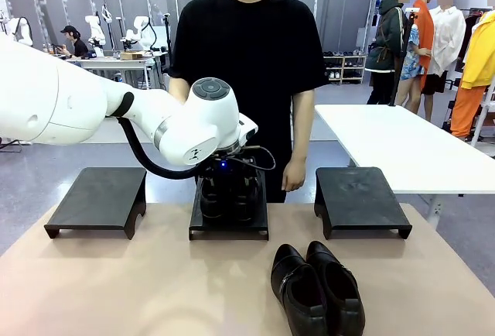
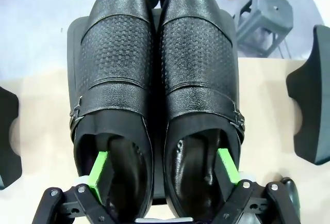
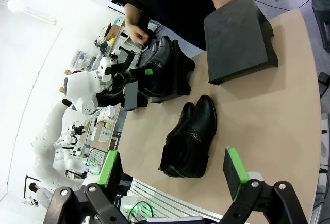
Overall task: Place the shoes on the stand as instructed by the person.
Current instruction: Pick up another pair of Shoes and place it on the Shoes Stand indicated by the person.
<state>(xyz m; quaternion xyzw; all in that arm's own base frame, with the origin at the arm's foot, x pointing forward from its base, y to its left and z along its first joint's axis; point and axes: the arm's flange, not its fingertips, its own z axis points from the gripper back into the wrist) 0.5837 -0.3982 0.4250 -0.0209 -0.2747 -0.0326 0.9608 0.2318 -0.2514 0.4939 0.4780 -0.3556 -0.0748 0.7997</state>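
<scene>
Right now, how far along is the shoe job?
Done: one pair of shoes sits on the middle stand. In hand: the left claw is open, one finger inside each shoe, not yet withdrawn. Left: the second pair lies on the table; the right claw is open and empty.

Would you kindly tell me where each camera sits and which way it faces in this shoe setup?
Front view: between the arms, facing across the tan table at the person in a black T-shirt; the white left arm shows.
Left wrist view: looks down on the glossy black shoe pair on the middle black stand; open left gripper, a finger inside each shoe.
Right wrist view: above the table's robot side, facing the second black shoe pair; open right gripper shows.
Shared: front and right wrist views both show both pairs.
</scene>
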